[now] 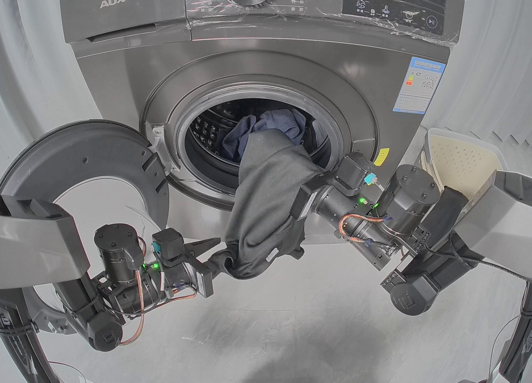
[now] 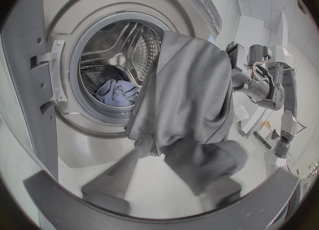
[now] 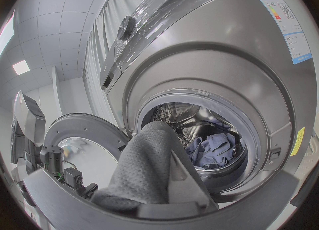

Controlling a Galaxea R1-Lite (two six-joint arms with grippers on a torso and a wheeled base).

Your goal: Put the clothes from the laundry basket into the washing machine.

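Curtains (image 1: 501, 63) hang behind washing machine (image 1: 138, 76) on pale grey floor (image 1: 310, 317).

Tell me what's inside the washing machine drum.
A crumpled blue garment lies in the drum. A dark grey garment hangs across the opening and covers part of the drum; anything behind it cannot be seen.

My garment (image 1: 266, 196) hides part of the blue clothes (image 1: 271, 124), and my right arm (image 1: 410, 201) partly covers the basket (image 1: 460, 160).
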